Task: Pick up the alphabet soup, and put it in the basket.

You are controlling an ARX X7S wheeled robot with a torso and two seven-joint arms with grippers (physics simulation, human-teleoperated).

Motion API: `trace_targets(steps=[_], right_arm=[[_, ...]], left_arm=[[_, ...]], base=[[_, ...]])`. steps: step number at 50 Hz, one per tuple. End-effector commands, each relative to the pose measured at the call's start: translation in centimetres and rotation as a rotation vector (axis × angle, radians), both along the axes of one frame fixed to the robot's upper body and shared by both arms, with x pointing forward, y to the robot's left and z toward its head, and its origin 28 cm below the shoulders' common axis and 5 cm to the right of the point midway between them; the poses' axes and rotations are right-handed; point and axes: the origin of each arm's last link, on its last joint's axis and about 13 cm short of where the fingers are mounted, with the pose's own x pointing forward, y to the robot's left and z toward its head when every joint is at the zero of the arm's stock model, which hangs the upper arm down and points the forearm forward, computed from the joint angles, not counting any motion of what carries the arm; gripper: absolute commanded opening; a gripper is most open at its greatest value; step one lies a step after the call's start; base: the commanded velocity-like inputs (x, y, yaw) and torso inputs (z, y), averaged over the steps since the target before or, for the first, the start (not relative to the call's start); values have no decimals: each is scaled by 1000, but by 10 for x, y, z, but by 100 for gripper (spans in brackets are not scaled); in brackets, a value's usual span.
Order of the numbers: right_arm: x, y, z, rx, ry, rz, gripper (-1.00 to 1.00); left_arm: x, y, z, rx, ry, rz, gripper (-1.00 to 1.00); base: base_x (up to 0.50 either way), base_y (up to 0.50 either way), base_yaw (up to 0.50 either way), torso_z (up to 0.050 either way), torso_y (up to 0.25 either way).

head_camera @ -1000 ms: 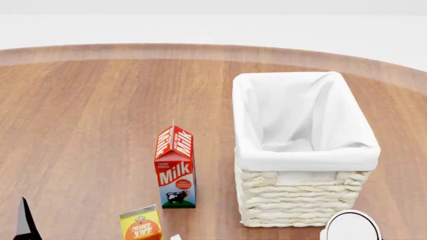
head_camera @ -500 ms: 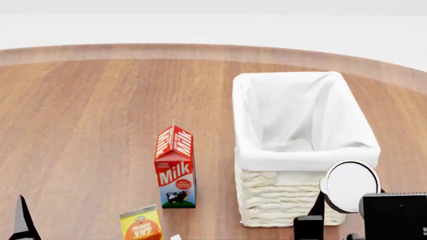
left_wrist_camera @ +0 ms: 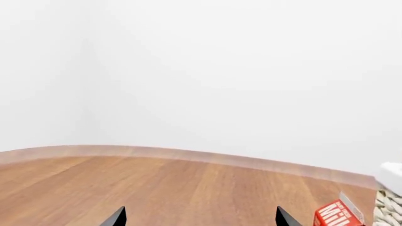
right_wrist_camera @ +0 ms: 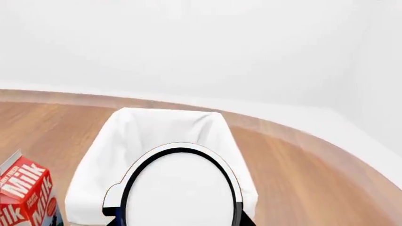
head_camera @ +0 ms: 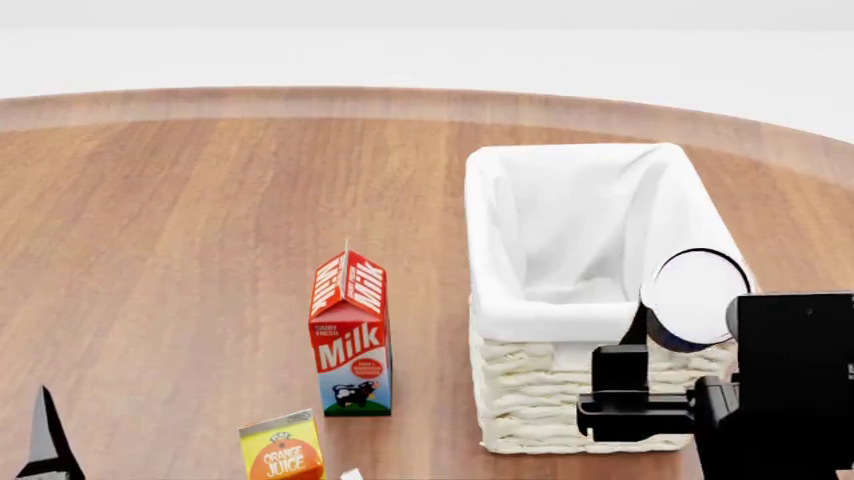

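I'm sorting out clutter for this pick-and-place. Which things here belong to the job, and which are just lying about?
Part of the job:
- alphabet soup, held in the right gripper
- basket

Just lying about:
- milk carton
- orange juice carton
- left gripper, open and holding nothing

alphabet soup: label hidden, only pale lid shows | basket: near-right corner behind right gripper | orange juice carton: cut by near edge | left gripper: only fingertips visible
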Motion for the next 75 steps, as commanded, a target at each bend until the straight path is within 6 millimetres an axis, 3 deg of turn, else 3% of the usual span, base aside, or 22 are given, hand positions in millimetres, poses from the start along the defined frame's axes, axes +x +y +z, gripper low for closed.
trace_targets(steps=[1,19,28,38,53,65,75], right_arm=[[33,-8,18,73,-61,3,-100],[29,-7,59,69,-128,16,-100],[57,-7,74,104,-113,53,-100],[109,-1,86,105,-19,104,-100],[166,4,88,109,78,112,-100],[192,11,83,112,130,126,-100],[192,13,69,121,182,111,-100]], left_arm=[[-3,1,4,-6,-23,-21,100],[-6,-2,2,-8,-21,-24,100],[-8,-3,1,-9,-23,-26,100],[-8,-3,2,-11,-25,-29,100],[-9,-3,4,-20,-30,-28,100],[-10,-3,4,-29,-31,-25,100],[-12,-3,3,-29,-25,-23,100]], base=[[0,0,0,0,0],[0,0,0,1,1],[0,0,0,0,0],[0,0,0,0,1],[0,0,0,0,1],[0,0,0,0,1],[0,0,0,0,1]])
